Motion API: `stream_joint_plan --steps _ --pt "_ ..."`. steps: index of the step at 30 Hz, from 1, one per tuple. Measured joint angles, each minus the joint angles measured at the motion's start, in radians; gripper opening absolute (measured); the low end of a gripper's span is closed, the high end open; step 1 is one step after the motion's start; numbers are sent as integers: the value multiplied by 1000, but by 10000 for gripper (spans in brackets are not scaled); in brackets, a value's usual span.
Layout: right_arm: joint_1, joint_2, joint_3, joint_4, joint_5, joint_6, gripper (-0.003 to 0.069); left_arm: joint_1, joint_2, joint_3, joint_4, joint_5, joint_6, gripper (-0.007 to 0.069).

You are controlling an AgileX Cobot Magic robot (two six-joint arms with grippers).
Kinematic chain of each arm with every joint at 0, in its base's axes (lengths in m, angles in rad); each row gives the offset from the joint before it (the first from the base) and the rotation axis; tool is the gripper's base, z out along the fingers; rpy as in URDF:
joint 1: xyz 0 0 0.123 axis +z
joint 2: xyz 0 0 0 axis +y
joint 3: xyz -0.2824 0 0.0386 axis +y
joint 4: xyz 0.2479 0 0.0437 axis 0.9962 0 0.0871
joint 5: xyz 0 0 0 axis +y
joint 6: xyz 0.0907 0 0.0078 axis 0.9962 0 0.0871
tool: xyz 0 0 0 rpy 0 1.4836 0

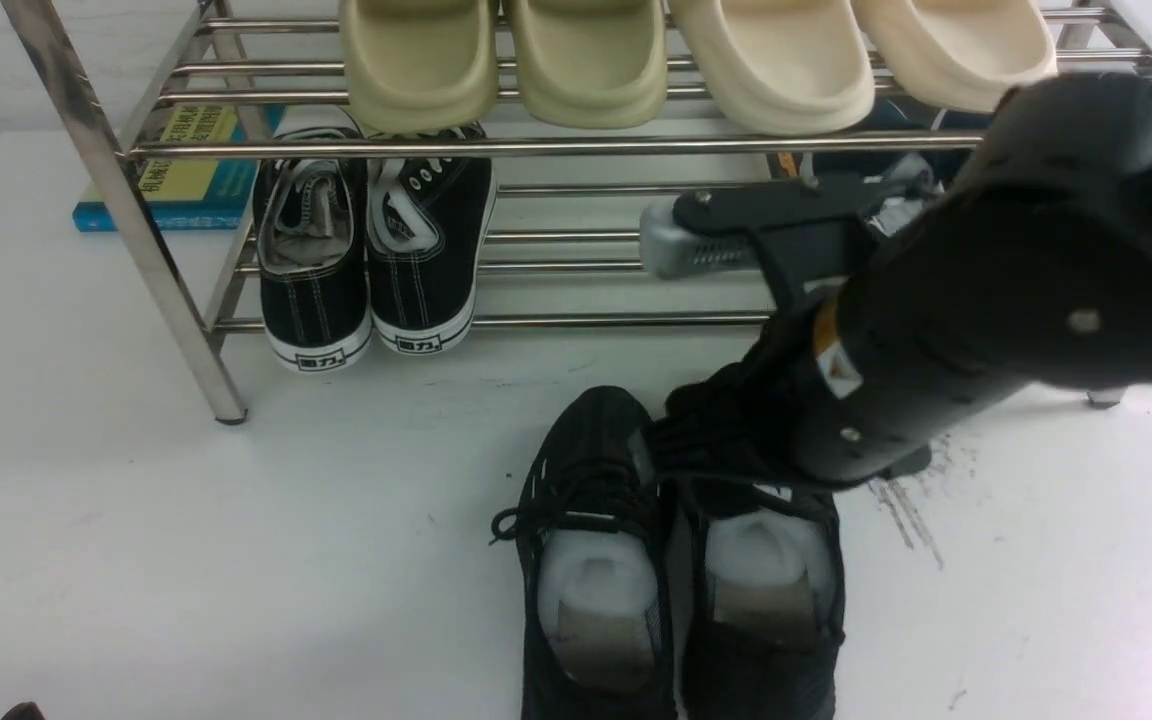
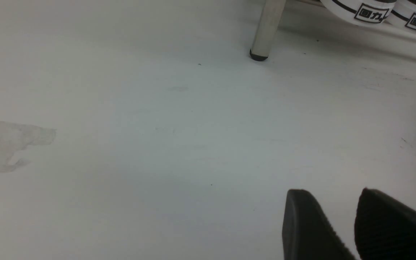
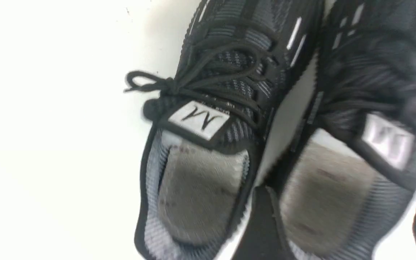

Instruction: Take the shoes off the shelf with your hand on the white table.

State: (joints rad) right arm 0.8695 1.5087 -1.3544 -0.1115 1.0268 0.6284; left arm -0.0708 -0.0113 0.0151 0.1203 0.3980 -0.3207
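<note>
Canvas sneakers sit on the lower rack, well apart from your pair, so no worry there. Both black mesh shoes are side by side on the white table. Your right gripper is spread wide above the right-hand one; close before the fingers are around it and you'd probably drag or tip it, maybe snag a lace.
</note>
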Motion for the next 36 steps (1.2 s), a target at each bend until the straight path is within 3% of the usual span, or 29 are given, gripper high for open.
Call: stream_joint_plan --steps 3,5,9,10,11,12,14,22,26,28,29,36 --pt "0 -36 -42 0 85 -65 444 0 0 0 0 0 0 242" --pt "0 -94 -88 -4 184 -137 351 0 0 0 0 0 0 242" --pt "0 -191 -113 -20 213 -223 188 0 0 0 0 0 0 242" --pt "0 -197 -113 -22 214 -223 179 0 0 0 0 0 0 242" --pt "0 -244 -113 -22 220 -255 102 0 0 0 0 0 0 242" --pt "0 -250 -113 -22 220 -255 102 0 0 0 0 0 0 242" --pt "0 -349 -113 -23 226 -284 -1 0 0 0 0 0 0 242" --pt "0 -602 -102 4 238 -304 -15 0 0 0 0 0 0 242" --pt "0 -786 52 0 210 -317 -15 0 0 0 0 0 0 242" --pt "0 -911 249 -19 42 -308 -15 0 0 0 0 0 0 242" --pt "0 -919 249 -19 26 -308 -15 0 0 0 0 0 0 242" --pt "0 -1059 839 -61 -649 -271 -9 0 0 0 0 0 0 242"
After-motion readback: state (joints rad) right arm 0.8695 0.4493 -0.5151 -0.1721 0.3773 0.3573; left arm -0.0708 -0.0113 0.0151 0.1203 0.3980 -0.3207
